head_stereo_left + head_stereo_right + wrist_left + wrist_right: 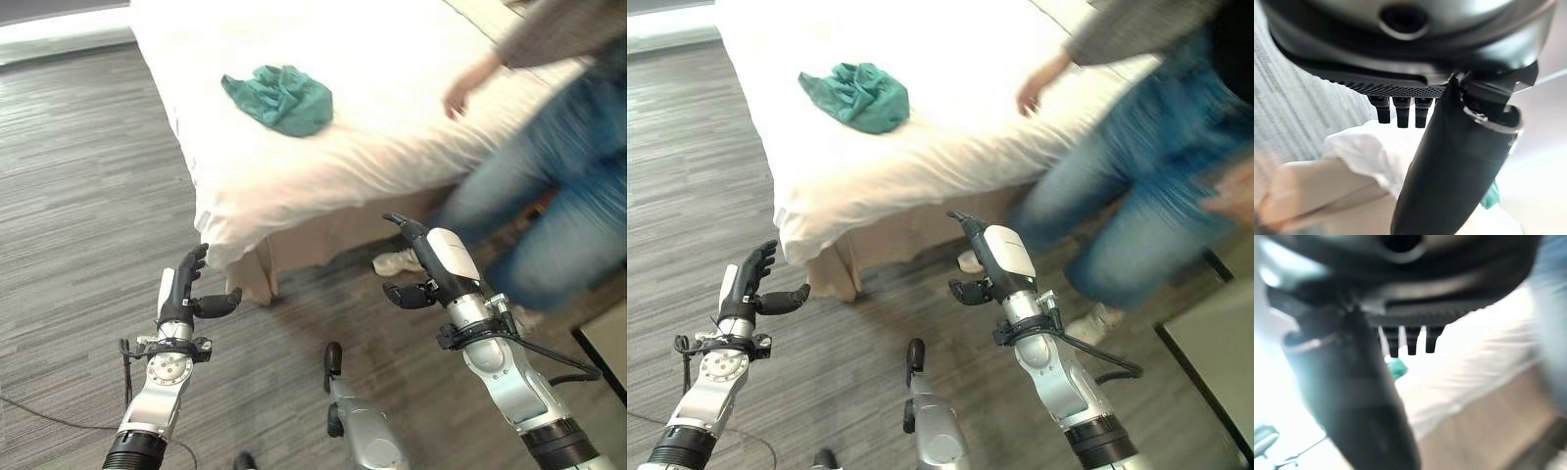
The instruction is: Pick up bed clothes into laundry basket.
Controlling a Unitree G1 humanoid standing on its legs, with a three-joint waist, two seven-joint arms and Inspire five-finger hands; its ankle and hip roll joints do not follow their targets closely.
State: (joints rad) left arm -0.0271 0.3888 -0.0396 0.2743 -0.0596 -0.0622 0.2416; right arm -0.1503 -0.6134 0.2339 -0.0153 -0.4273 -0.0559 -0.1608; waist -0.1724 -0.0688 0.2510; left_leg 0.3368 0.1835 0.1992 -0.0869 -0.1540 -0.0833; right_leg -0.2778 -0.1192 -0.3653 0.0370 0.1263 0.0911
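Note:
A crumpled green garment (281, 97) lies on the white bed (362, 108), near its front left part; a sliver of it shows in the right wrist view (1398, 367). My left hand (182, 292) hovers over the floor short of the bed's corner, fingers straight and thumb out, holding nothing. My right hand (428, 258) hangs in front of the bed's front edge, open and empty as well. Both hands are well short of the garment.
A person in jeans (549, 196) stands at the bed's right side, one hand (457, 98) over the mattress, a white shoe (396, 261) close behind my right hand. Grey wood floor (78, 215) stretches left of the bed. A dark-edged object (607, 352) sits at the far right.

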